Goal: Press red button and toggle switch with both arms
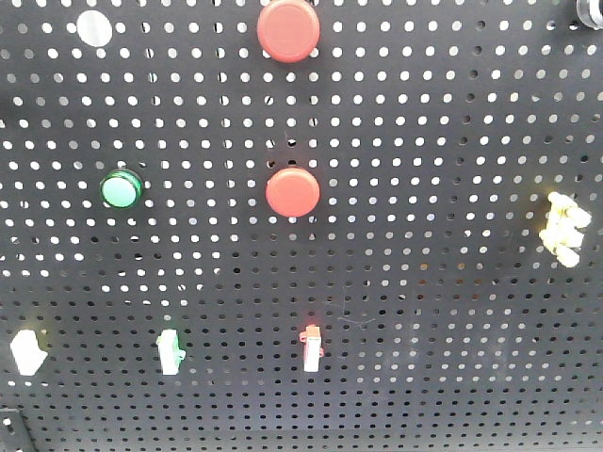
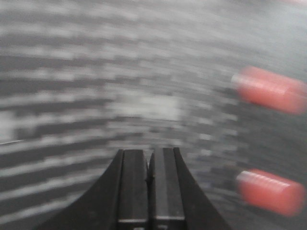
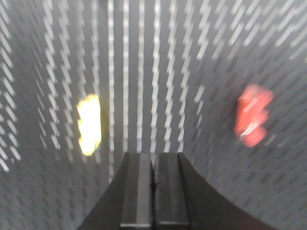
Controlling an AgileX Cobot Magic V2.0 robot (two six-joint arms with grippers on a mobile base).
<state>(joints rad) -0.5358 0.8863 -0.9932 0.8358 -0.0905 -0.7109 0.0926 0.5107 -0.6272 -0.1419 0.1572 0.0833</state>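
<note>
Upper red button: top edge of pegboard, centre.
Lower red button: straight below, mid-board.
Toggle switch: red-tipped, bottom row, under lower button.
Left gripper: fingers pressed together, empty, apart from both buttons.
Right gripper: fingers pressed together, empty.

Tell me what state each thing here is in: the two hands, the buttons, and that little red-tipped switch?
Left hand: shut, holding nothing.
Right hand: shut, holding nothing.
Upper red button: no hand on it.
Lower red button: no hand on it.
Green button: no hand on it.
Red-tipped toggle switch: no hand on it; position too small to tell.
</note>
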